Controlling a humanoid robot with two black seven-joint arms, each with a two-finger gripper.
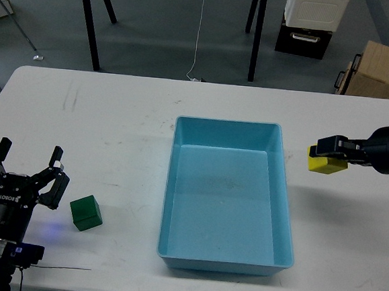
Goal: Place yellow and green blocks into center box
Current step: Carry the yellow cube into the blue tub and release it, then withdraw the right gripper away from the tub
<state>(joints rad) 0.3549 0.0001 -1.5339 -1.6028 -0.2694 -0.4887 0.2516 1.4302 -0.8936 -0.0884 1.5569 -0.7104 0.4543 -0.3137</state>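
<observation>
A light blue box (pixel 223 259) stands in the middle of the white table. A green block (pixel 85 212) lies on the table left of the box. My left gripper (pixel 27 166) is open and empty, a little left of the green block. My right gripper (pixel 319 148) comes in from the right edge and is shut on a yellow block (pixel 326 164), held in the air just right of the box's right rim.
The white table (pixel 114 132) ends close to the front at the bottom of the view. Beyond its far edge are black stand legs (pixel 89 23), a cable, a wooden cabinet (pixel 379 71) and a white container (pixel 316 10) on the floor.
</observation>
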